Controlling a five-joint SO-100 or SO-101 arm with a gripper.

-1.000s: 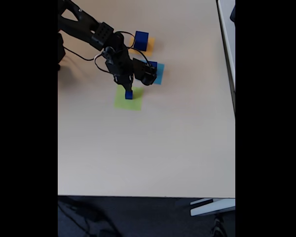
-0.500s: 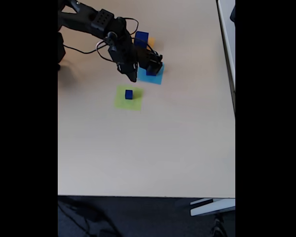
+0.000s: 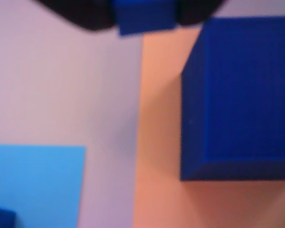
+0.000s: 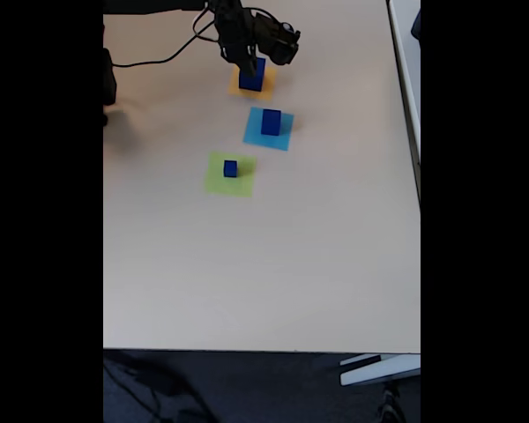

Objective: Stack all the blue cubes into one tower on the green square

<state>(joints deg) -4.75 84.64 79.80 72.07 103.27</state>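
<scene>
Since a second ago the arm has swung away from the green square, crossed over the light-blue square and now reaches over the orange square near the far edge of the tabletop in the fixed view. The small blue cube, which then sat near the fingers, now stands alone on the green square, apart from the arm.

The medium blue cube rests on the light-blue square, just beyond the green one toward the far edge. The large blue cube sits on the orange square, farther still toward that edge, and the gripper hangs directly above it, its dark fingers overlapping the cube's top in the fixed view. No cube is stacked on another.

From the wrist view, the large blue cube takes up the right side, standing on the orange square, with pale tabletop to the left. A corner of the light-blue square shows at the lower left, and a dark-blue corner of the medium blue cube peeks in at the bottom left edge. Blurred black gripper parts cross the top edge with a blue patch between them; whether the jaws are spread or closed I cannot tell from either view.
</scene>
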